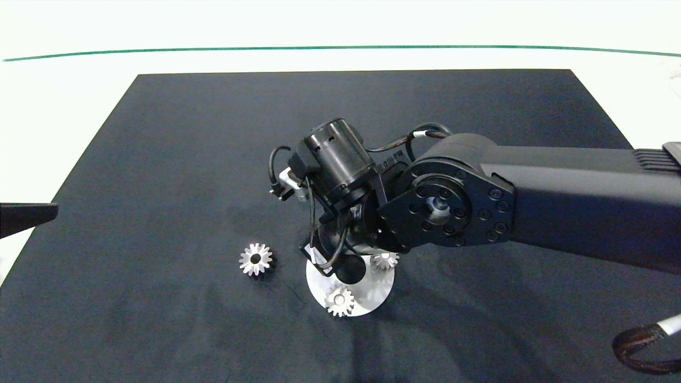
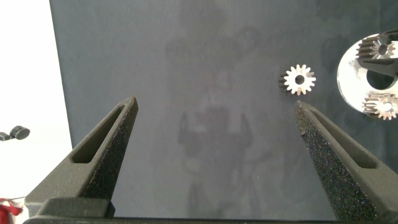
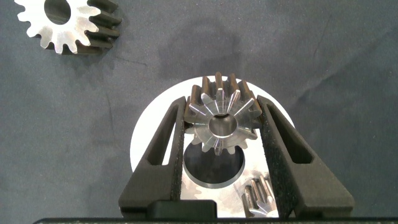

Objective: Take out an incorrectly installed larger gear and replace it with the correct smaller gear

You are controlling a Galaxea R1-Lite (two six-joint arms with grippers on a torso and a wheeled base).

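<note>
Right gripper (image 3: 221,134) clamps the smaller gear (image 3: 219,122) over the white disc (image 1: 372,298) at lower centre; left gripper (image 2: 214,124) hangs spread apart, the larger gear (image 1: 256,259) left of the disc.

A dark cloth mat (image 1: 159,186) is spread over a white table (image 1: 69,96); a green line (image 1: 340,48) is marked beyond.

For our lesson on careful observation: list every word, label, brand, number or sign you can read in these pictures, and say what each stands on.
None can be read. The gear held in the right gripper, the gear lying loose on the mat, the white disc and the dark mat carry no visible lettering. The left gripper is also unmarked.
</note>
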